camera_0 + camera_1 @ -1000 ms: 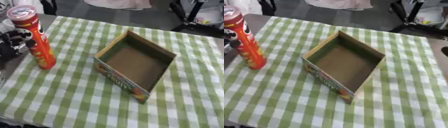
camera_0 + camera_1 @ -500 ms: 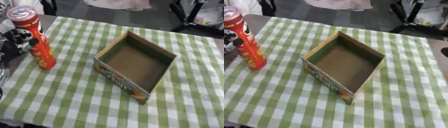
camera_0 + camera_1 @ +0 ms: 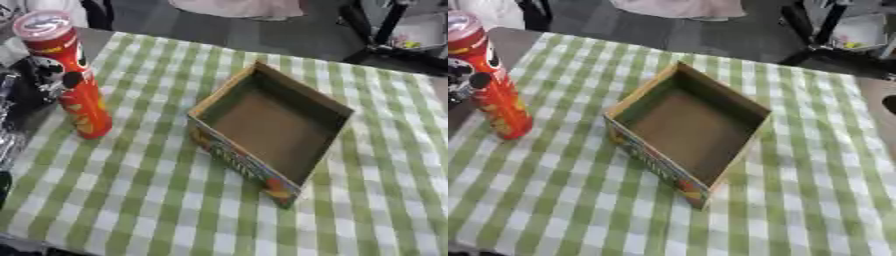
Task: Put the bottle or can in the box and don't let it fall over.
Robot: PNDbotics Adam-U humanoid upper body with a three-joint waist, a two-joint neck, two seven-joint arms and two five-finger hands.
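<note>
A green-and-white checked tablecloth [image 3: 149,210] is covering the table, and its nearest stretch, toward six o'clock, is lying bare. Just past that, near the middle, an open cardboard box [image 3: 273,131] is sitting turned so that one corner is pointing toward five o'clock; its near outer wall is carrying bright printing in red, green and yellow, but the lettering is too blurred to read. The inside is showing plain brown card. Over at nine o'clock from the box, well apart from it, a tall red can [image 3: 66,75] is standing upright on the cloth — a tube with a pale, round lid and yellow shapes printed low on its side; a label seems to run round the upper part, though no word on it is legible. The robot's left hand [image 3: 45,79] is reaching in from the left edge, its dark fingers curling against the can's middle, with one rounded fingertip [image 3: 73,79] pressing on the red wall, but it is not gripping the can. The right hand is not showing in either view. Farther off, beyond twelve o'clock, a dark floor [image 3: 710,35] is showing.
</note>
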